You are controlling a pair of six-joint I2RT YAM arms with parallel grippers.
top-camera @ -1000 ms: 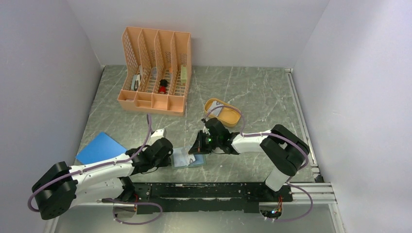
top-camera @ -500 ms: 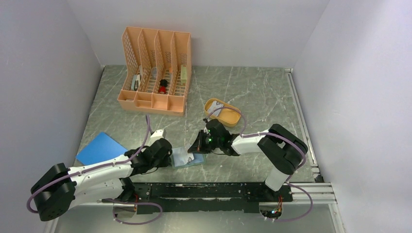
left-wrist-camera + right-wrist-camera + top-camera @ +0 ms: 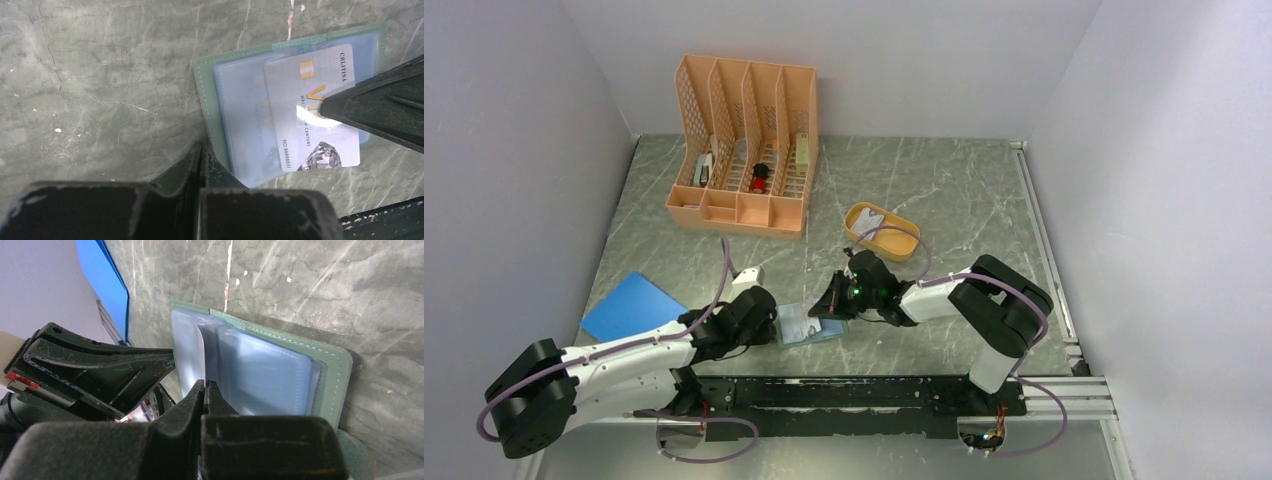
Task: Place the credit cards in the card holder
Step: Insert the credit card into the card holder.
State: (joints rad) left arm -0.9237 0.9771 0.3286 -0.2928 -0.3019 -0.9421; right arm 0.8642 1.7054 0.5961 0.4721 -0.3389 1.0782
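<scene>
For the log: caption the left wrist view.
Right gripper holds a credit card on the open card holder.

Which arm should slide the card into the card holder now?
The right. The right gripper pinches the card over the open card holder; the left gripper sits shut at its edge.

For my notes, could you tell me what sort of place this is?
Probably a lab test booth: white walls enclose a marble-look table, with left arm and right arm on a rail.
</scene>
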